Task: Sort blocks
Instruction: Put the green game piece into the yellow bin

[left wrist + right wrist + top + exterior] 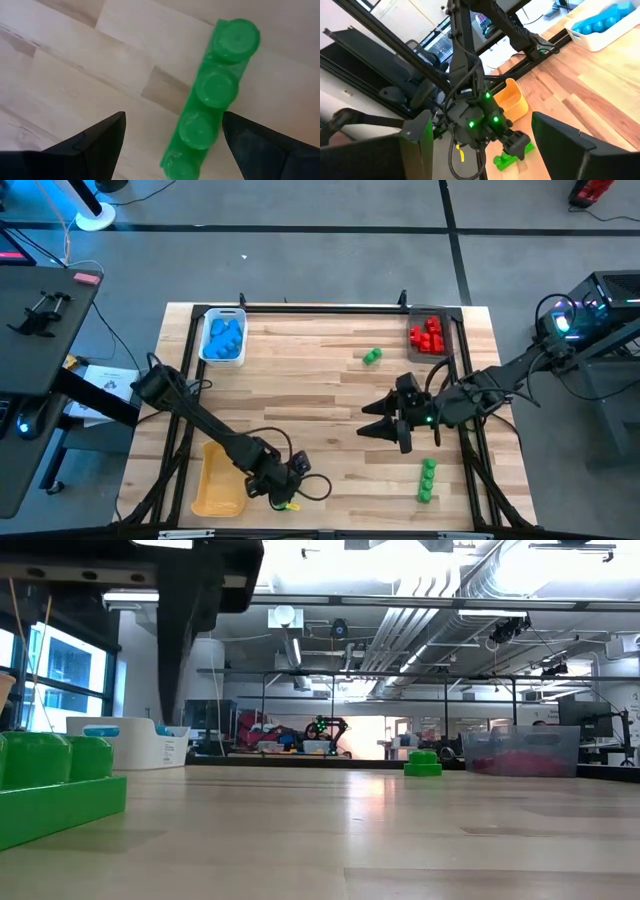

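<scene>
While spread wide, left jaws hover above the green block.

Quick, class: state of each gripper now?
Left gripper: open, jaws above a green block, not gripping.
Right gripper: open, empty.

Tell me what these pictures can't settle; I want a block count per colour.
- Brick: in the high view the left pincer covers it; in the left wrist view one end runs off the edge.
- Red blocks: in the high view too small and clumped to count; in the low view blurred behind the grey tray wall.
- Blue blocks: heaped in the high view; in the low view the white tray wall hides them.
</scene>
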Tool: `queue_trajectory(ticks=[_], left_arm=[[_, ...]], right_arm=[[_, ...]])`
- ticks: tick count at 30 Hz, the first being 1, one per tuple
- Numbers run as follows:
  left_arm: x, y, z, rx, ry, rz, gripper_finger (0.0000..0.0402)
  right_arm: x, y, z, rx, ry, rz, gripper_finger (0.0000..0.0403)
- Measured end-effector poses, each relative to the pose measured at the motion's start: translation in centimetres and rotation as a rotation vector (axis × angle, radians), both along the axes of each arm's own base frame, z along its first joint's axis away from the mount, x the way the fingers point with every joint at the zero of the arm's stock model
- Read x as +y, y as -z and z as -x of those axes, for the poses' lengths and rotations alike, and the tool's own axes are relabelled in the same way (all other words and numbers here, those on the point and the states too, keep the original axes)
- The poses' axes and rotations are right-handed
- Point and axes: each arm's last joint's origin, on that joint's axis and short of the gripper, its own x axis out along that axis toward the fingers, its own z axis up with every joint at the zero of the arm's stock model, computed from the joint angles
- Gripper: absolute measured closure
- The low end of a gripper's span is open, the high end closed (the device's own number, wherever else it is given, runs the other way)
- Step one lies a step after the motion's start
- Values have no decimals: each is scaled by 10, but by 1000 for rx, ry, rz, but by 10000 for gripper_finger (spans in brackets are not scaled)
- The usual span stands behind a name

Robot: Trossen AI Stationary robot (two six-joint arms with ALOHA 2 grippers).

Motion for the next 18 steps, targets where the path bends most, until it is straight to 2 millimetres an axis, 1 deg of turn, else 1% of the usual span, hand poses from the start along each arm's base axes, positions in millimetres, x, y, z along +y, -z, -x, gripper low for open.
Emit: queue_trajectory(ticks=[4, 9, 14, 18], left_arm=[[-1, 3, 1, 36, 13, 27, 83], [-3, 15, 2, 102, 66, 33, 83], [-4, 26, -3, 96, 86, 23, 83], [-3, 35, -8, 94, 48, 27, 83]], right_arm=[[0, 2, 0, 14, 2, 10, 163], [0, 3, 0, 23, 6, 15, 163], [0, 4, 0, 35, 7, 19, 163], [0, 4, 0, 35, 8, 17, 163]])
